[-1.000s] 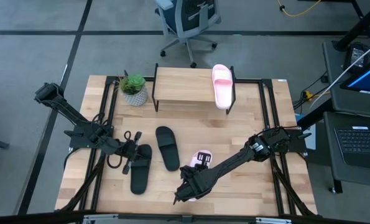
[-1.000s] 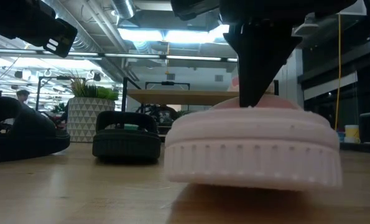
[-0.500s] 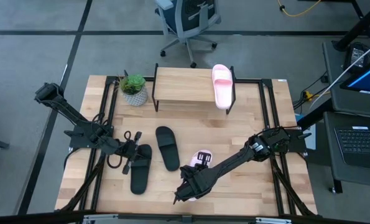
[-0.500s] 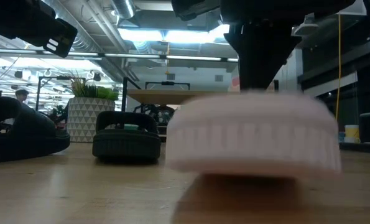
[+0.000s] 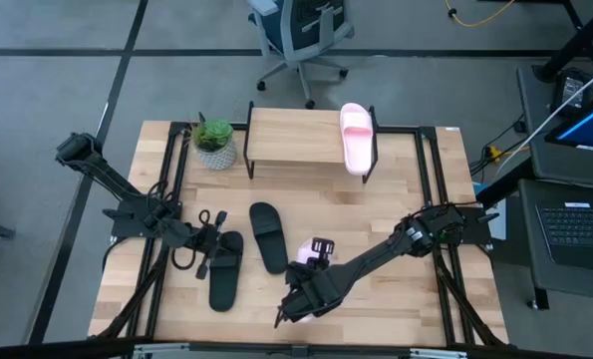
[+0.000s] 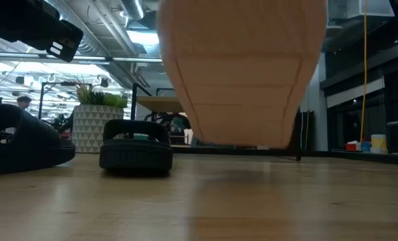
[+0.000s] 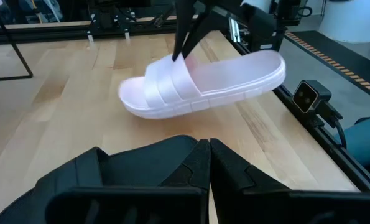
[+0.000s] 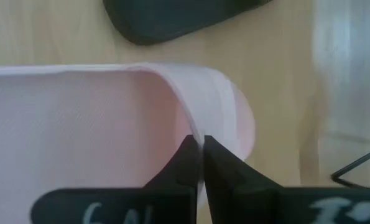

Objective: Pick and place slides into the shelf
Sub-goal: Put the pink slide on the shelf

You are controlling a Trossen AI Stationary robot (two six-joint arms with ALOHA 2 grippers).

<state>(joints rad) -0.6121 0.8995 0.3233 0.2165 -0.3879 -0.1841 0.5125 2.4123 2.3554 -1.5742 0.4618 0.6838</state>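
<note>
Pale pink slide (image 7: 200, 84), wide ribbed strap

In the high view, the pink slide (image 5: 298, 307) held by the right arm is mostly hidden under that arm's wrist; a pale part shows at 11 o'clock of it and a sliver at 7 o'clock. The left black slide (image 5: 223, 269) is partly covered at its 12 o'clock end by the left gripper (image 5: 208, 242), but its strap can still be seen there.

In the low view, the lifted slide's sole (image 6: 242, 70) fills the upper middle, blurred and cut by the top edge, and it hides most of the shelf (image 6: 155, 104) behind. A black slide (image 6: 21, 144) is cut at the 9 o'clock edge.

In the right wrist view, the pink slide (image 8: 79, 124) is cut off by the picture's edge.
</note>
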